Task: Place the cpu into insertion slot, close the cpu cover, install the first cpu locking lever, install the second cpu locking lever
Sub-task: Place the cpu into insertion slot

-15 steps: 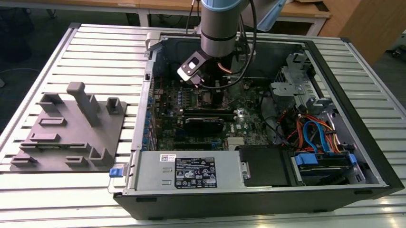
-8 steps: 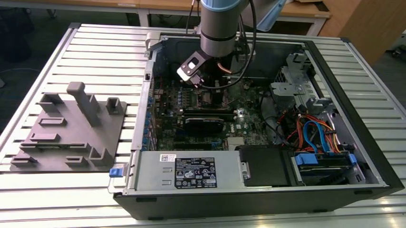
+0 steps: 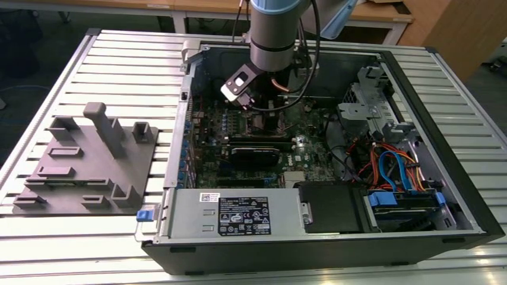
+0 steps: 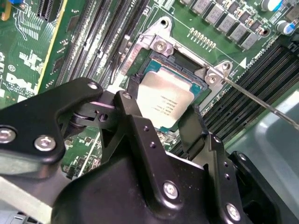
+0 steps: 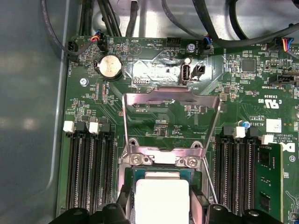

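Note:
In both wrist views the cpu (image 4: 163, 102) (image 5: 162, 198), a flat square chip with a silvery top, sits between my black fingers (image 4: 128, 107). It lies level in or just over the insertion slot (image 4: 183, 61), a dark recess with a metal rim. My gripper (image 4: 161, 114) (image 5: 162, 207) looks shut on the chip's two sides. The cpu cover (image 5: 170, 97), a thin silvery frame with a big window, stands flipped open beyond the socket. A thin wire locking lever (image 4: 261, 100) (image 5: 209, 182) sticks out beside the socket, unlatched. In the exterior view the gripper (image 3: 265, 110) is low inside the open computer case.
Long black memory slots (image 5: 88, 168) (image 5: 238, 168) flank the socket on both sides. A black card (image 3: 253, 155), cables (image 3: 388, 166) and the power supply (image 3: 230, 217) sit inside the case. A grey fixture plate (image 3: 87, 160) lies on the table at the exterior view's left.

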Motion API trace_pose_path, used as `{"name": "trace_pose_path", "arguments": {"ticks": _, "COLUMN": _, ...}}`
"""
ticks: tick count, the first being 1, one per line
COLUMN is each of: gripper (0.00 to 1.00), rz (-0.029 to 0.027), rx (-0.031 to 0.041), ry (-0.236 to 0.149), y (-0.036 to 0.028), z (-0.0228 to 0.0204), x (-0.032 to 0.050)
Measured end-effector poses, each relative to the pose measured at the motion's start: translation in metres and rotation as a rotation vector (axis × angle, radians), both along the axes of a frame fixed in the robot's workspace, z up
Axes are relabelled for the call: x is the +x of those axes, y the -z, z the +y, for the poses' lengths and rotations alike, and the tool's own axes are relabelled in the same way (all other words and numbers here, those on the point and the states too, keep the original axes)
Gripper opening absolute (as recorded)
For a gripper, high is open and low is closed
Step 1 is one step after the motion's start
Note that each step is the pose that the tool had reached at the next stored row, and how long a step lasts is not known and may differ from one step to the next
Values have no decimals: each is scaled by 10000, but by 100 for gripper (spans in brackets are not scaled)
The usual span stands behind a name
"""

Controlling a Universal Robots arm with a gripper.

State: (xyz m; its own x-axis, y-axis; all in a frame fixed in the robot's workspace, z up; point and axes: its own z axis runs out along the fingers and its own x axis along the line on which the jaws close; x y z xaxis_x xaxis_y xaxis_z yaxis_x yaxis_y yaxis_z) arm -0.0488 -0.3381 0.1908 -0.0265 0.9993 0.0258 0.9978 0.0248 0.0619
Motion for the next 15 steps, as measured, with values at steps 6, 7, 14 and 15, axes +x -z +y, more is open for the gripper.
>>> {"name": "trace_pose_path", "arguments": {"ticks": 6, "gripper": 54, "rz": -2, "rx": -10, "ry": -2, "y": -9, "z": 0, "x": 1}}
{"name": "trace_pose_path", "arguments": {"ticks": 7, "gripper": 54, "rz": -2, "rx": -23, "ry": -2, "y": -12, "z": 0, "x": 1}}
{"name": "trace_pose_path", "arguments": {"ticks": 14, "gripper": 54, "rz": -1, "rx": -105, "ry": 3, "y": -42, "z": -1, "x": -1}}
{"name": "trace_pose_path", "arguments": {"ticks": 15, "gripper": 54, "rz": 0, "rx": -114, "ry": 9, "y": -43, "z": -1, "x": -4}}
